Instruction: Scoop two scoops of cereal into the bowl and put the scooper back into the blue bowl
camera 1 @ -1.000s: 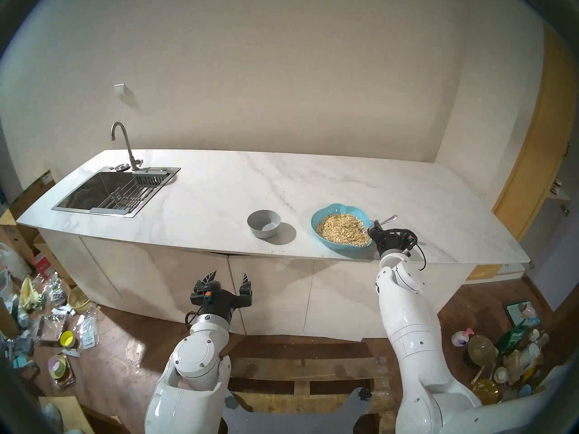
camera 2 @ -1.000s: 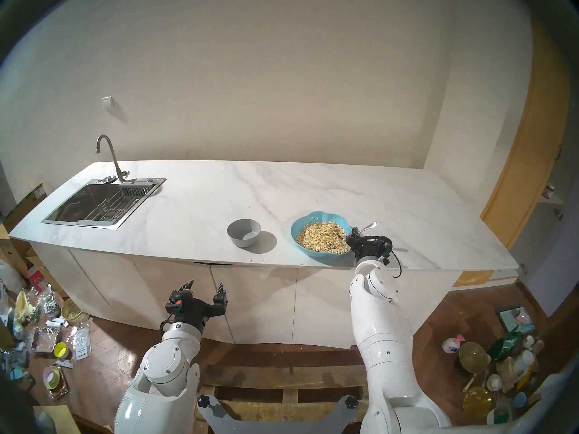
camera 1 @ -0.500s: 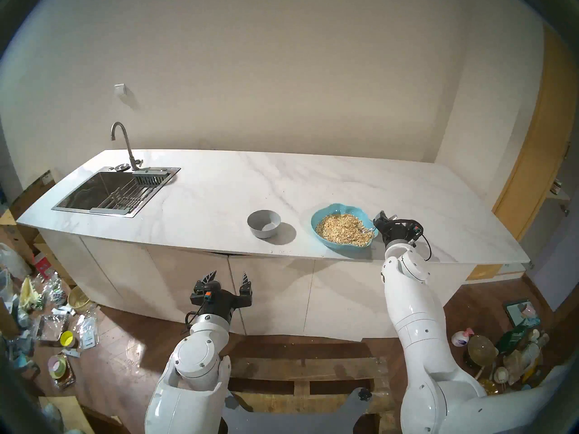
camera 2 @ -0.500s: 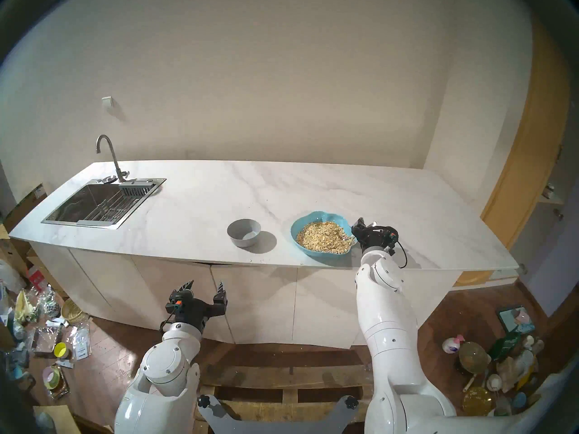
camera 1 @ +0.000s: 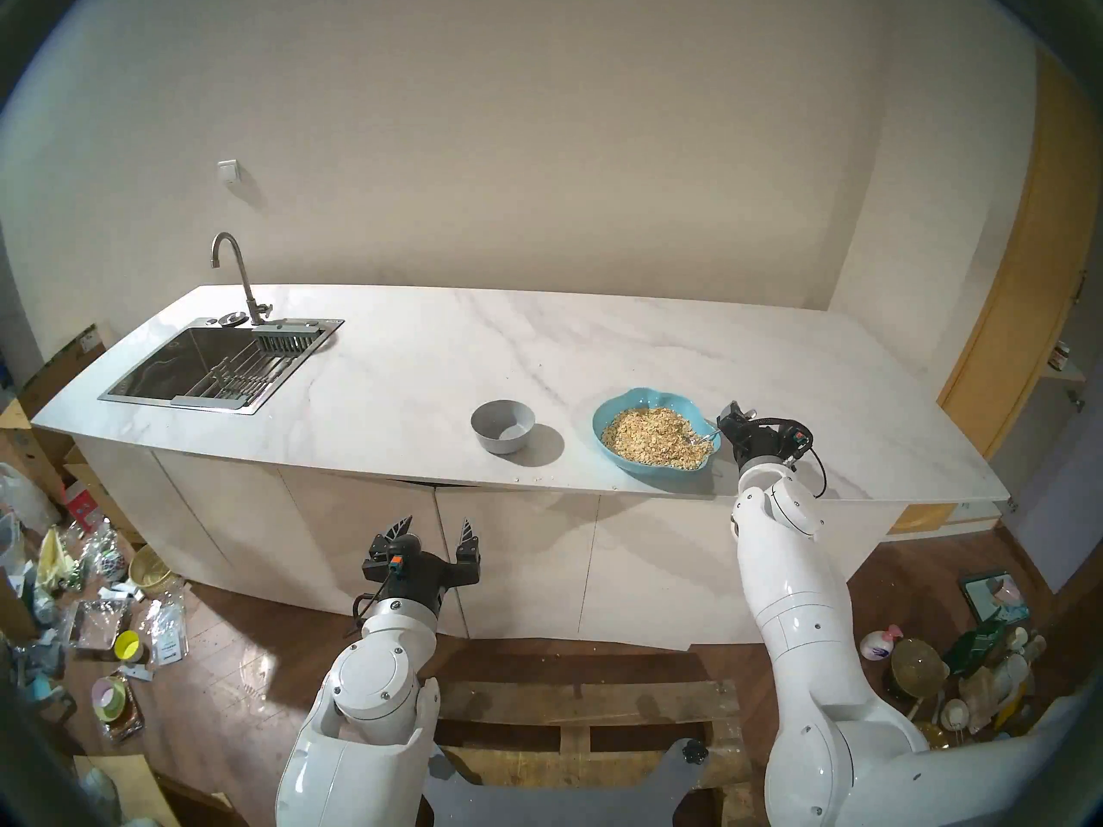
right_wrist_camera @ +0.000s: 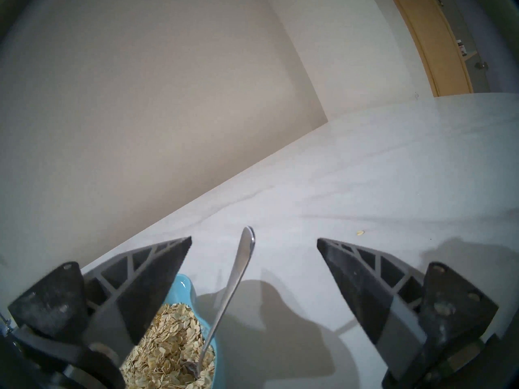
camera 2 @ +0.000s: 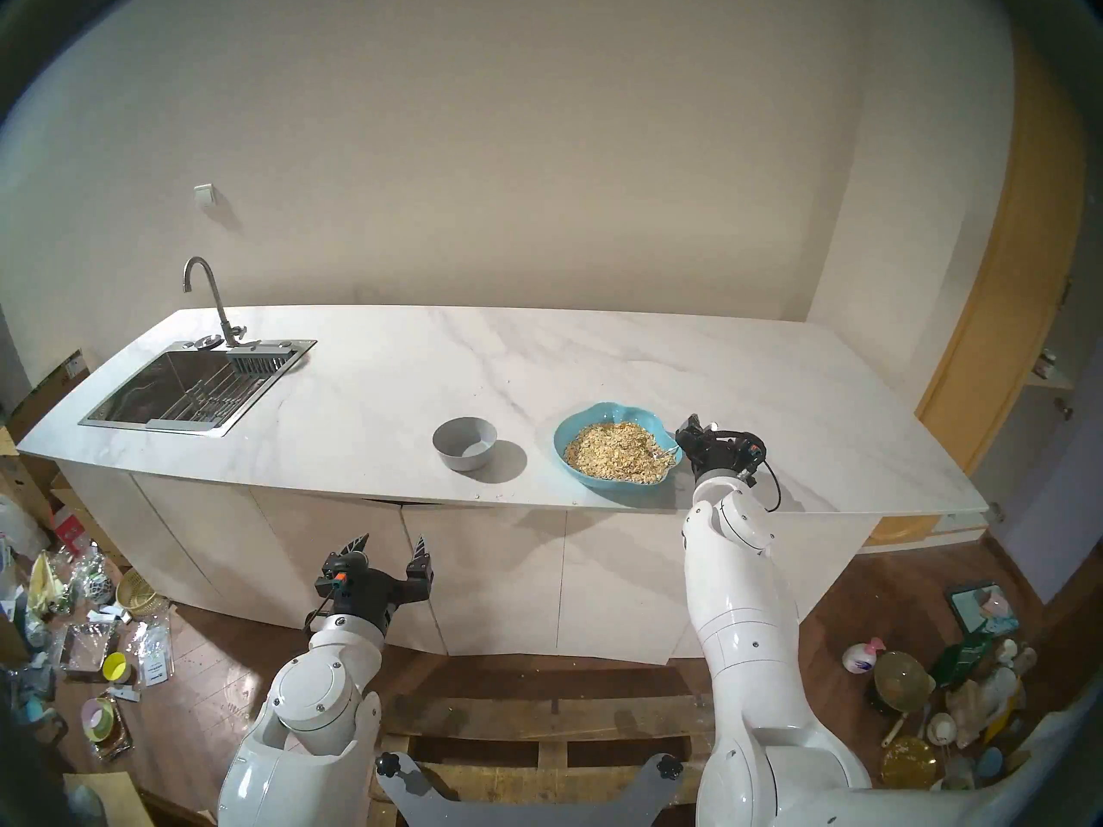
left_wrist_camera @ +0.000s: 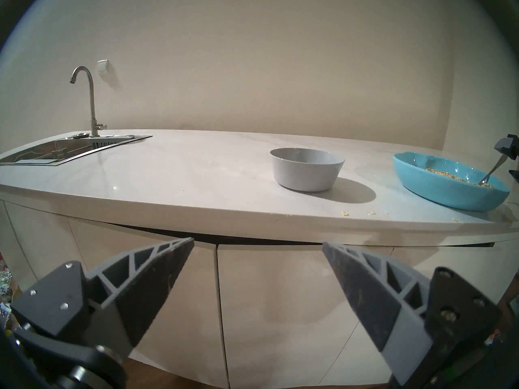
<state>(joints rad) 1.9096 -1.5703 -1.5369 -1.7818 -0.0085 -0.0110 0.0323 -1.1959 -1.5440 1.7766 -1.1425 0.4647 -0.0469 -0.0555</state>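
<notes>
We look across the long white desk [camera 1: 418, 354], which carries everything, with the sink [camera 1: 209, 360] set in its far left end. The blue bowl [camera 1: 647, 397] stands near the front edge on our right, heaped with cereal [camera 1: 650, 438] so a spoon can dig straight in. The small grey bowl [camera 1: 502, 426] waits empty just to its left, apart from it, close enough for a short carry. The scooper [right_wrist_camera: 238, 273] leans in the blue bowl, head buried in the flakes, handle rising over the rim toward our right so it can be pinched from that side.

Our right gripper [right_wrist_camera: 254, 241] sits level beside the blue bowl with its jaws spread wide either side of the handle, touching nothing; we judge the grasp is the step in hand and no scoop has been made. Our left gripper [camera 1: 436, 530] is held in front of the desk, a little above the height of its top, jaws open and empty, out of the way.

Compared with a second ago, the right gripper has shifted a little rightward and farther along the handle, now covering its middle in the head view, with the tip still showing; the left arm and both bowls have not moved.
</notes>
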